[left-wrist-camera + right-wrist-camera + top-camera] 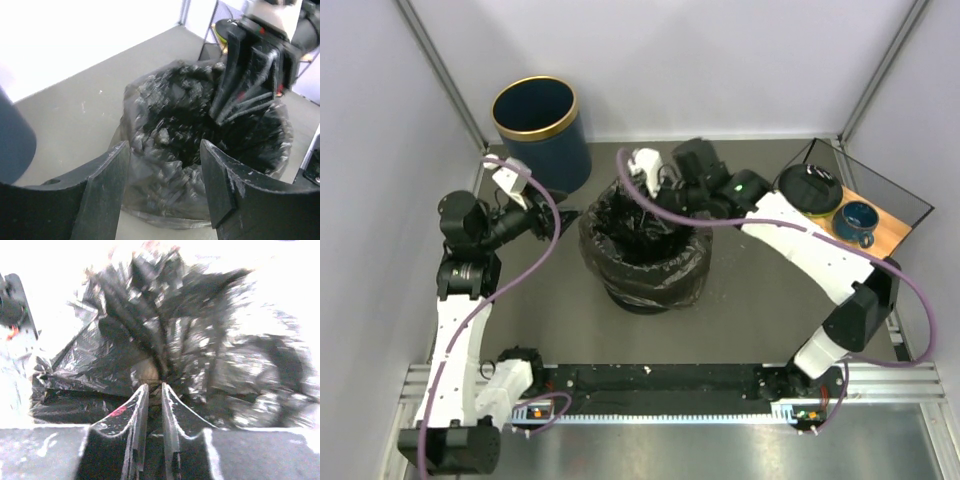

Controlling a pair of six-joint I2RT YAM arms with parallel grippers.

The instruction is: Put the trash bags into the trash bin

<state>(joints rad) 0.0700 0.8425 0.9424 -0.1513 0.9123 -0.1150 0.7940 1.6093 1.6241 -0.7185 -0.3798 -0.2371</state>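
Top external view: crinkly glossy black plastic trash bag (645, 265) sits spread open mid-surface (750, 320), in front of the navy cylindrical gold-rimmed trash bin (545, 140). Right gripper (155, 385), narrow, pinches its film; left gripper (165, 147) stands wide beside it.

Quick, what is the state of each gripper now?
Left gripper: open, holding nothing.
Right gripper: almost closed, pinching a fold of the trash bag.

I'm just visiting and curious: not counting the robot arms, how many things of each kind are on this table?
Navy trash bin: 1
Black trash bag: 1
Blue cup: 1
Black round flat object: 1
Wooden tray: 1
Total: 5
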